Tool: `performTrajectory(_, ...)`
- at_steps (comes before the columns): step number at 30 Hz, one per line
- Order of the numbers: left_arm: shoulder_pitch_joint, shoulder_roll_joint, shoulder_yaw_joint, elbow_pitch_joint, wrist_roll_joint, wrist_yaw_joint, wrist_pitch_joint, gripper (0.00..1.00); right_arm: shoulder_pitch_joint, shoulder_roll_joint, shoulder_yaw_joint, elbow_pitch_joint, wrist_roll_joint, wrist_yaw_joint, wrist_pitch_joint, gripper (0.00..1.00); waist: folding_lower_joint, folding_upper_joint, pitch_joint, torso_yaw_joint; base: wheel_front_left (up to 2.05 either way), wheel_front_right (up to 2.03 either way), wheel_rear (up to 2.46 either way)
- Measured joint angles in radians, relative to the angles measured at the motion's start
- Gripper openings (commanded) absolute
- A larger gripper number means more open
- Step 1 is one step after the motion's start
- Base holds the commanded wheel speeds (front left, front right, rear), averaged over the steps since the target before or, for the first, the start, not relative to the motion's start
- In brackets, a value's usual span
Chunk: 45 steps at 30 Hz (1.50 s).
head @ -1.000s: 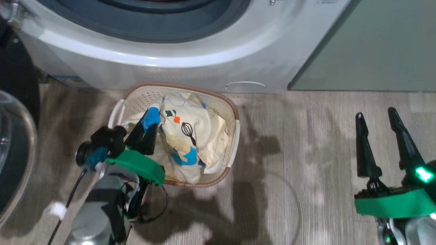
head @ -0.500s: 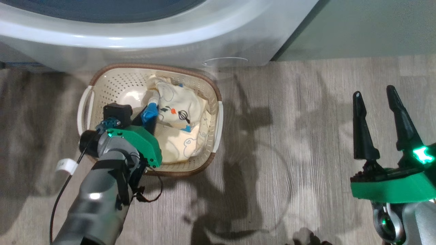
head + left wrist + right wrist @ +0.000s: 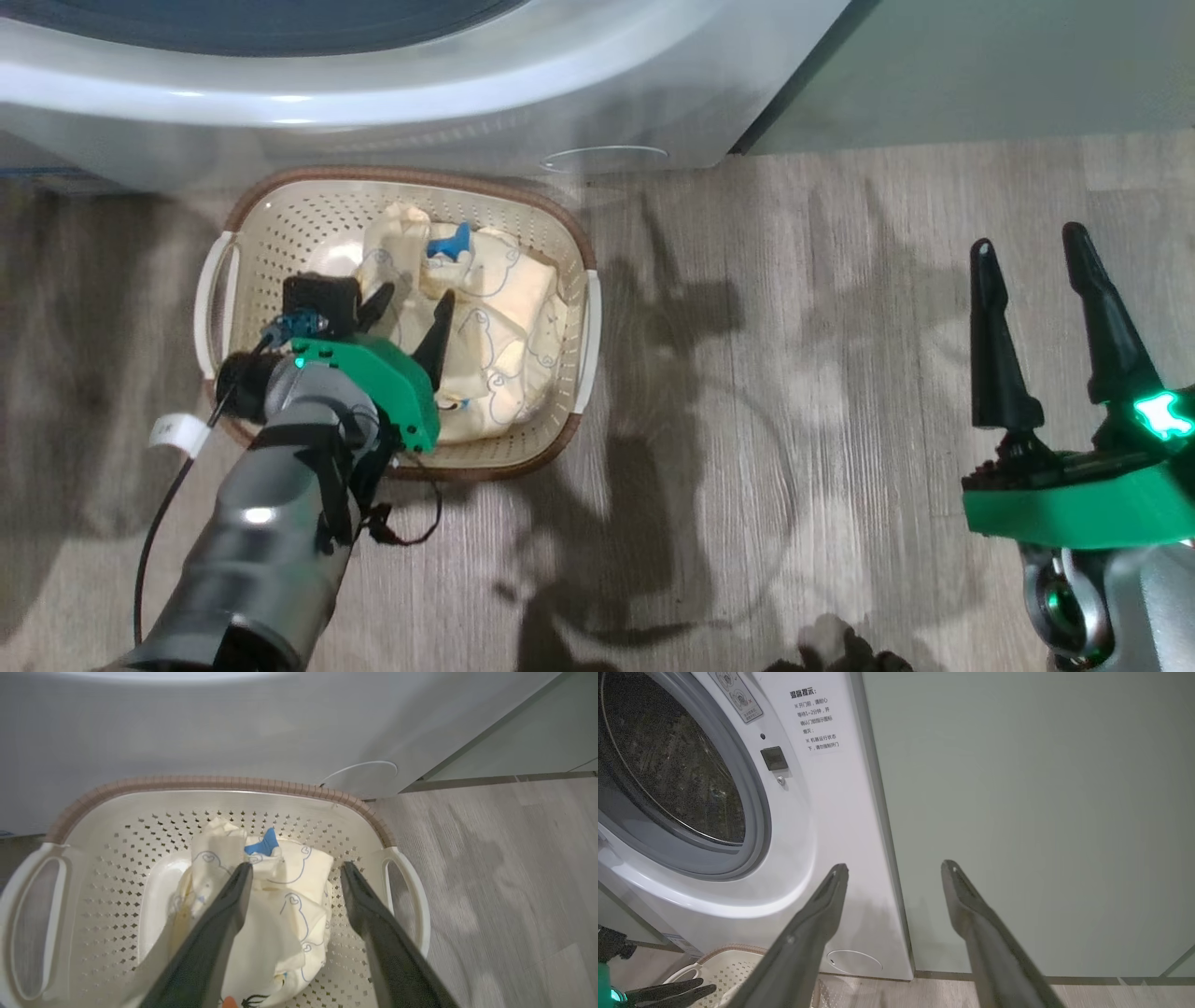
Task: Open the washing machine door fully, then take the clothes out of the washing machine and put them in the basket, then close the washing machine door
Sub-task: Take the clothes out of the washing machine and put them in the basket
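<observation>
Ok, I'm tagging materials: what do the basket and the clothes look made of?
The basket: cream plastic, smooth, slightly glossy, judging by its moulded perforated walls. The clothes: soft matte fabric, perhaps cotton, since they crumple into folds.

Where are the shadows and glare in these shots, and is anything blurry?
Head view: dark arm shadows sprawl over the wood floor right of the basket, and a bright glare streak runs along the curved front of the washing machine. Left wrist view: the left gripper looms large and soft-edged over the crisper clothes. Right wrist view: the drum mouth is dark, the green cabinet evenly lit.
</observation>
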Motion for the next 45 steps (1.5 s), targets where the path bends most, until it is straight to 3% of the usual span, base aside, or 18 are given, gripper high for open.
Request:
performTrajectory(10,0.077,-0.001,0.041,-0.241,0.019,0.014,0.000,1.00,0.003,0.000,-0.033,0.002,-0.018,0.000,0.000,1.00,-0.0001,0.0000,-0.046,0.041,0.00,0.00,0.00)
performTrajectory(24,0.364,-0.014,0.136,-0.785,0.061,0.044,-0.001,1.00,0.090,-0.033,-0.052,0.025,-0.037,0.000,0.000,1.00,-0.0002,0.0000,-0.194,0.116,0.00,0.00,0.00)
performTrajectory(31,0.504,-0.012,0.147,-0.921,0.080,0.055,-0.001,1.00,0.136,-0.039,-0.052,0.054,-0.037,0.000,0.000,1.00,-0.0003,0.0001,-0.289,0.144,0.00,0.00,0.00)
performTrajectory(45,0.735,-0.003,0.138,-1.129,0.085,0.076,0.103,1.00,0.252,-0.040,-0.064,0.074,-0.045,0.000,0.000,1.00,-0.0003,0.0001,-0.462,0.156,0.00,0.00,0.00)
